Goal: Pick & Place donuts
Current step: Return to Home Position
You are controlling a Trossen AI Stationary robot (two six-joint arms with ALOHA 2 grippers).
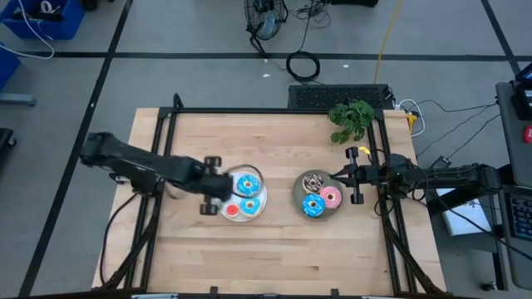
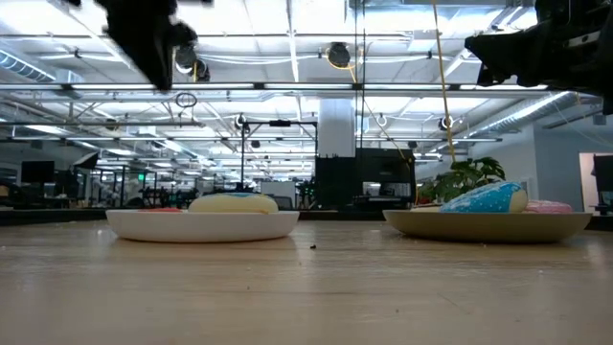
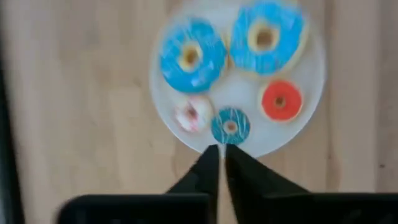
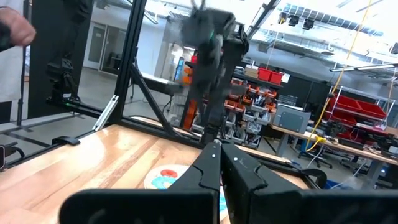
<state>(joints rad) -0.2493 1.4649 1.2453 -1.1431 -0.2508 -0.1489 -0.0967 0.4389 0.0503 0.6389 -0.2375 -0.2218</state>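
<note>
The round white plate (image 1: 264, 193) (image 3: 239, 93) carries two large blue-iced donuts (image 3: 191, 56) (image 3: 267, 37), a small red donut (image 3: 281, 101), a small white-pink donut (image 3: 193, 115) and a tiny blue donut (image 3: 231, 126). The grey plate (image 1: 297, 198) carries a brown sprinkled donut (image 1: 314, 181), a blue one (image 1: 312, 206) and a pink one (image 1: 331, 197). My left gripper (image 3: 219, 155) (image 1: 212, 195) is shut and raised over the white plate's left rim. My right gripper (image 4: 217, 149) (image 1: 341, 174) is shut and raised beside the grey plate's right edge, pointing level toward the left arm.
A green plant (image 1: 353, 119) stands at the table's far right. Black frame rails (image 1: 274, 110) run along the far, left and right edges. In the low view both plates (image 2: 201, 222) (image 2: 488, 224) rest flat on the wood with bare table in front of them.
</note>
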